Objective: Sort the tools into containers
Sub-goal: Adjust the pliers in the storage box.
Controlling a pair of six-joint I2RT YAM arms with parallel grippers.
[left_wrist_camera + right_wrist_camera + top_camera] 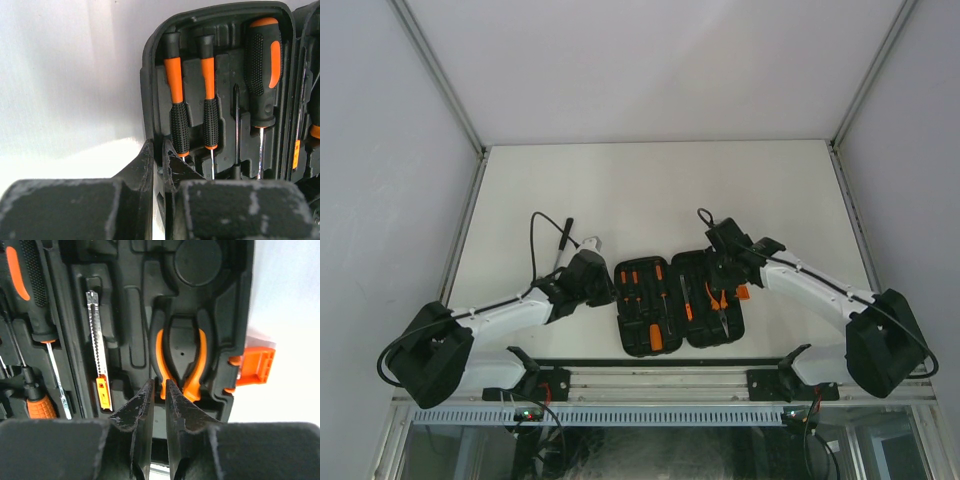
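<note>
The black tool case (620, 330) lies open flat on the white table between my arms. Its left half (150, 65) holds two thin screwdrivers (176, 95) and a thick screwdriver (262, 65) in slots. Its right half (235, 300) holds the orange-handled needle-nose pliers (180, 360) and a slim knife (98, 355), with the orange latch (255, 365) at its edge. My left gripper (608, 290) (160, 147) is shut on the case's left rim. My right gripper (723, 272) (159, 387) is nearly shut and empty above the pliers. No hammer shows.
A black cable (545, 225) loops over the table left of the case. A round moulded recess (195, 262) in the right half is bare. A metal rail (660, 375) runs along the near edge, and grey walls enclose the table.
</note>
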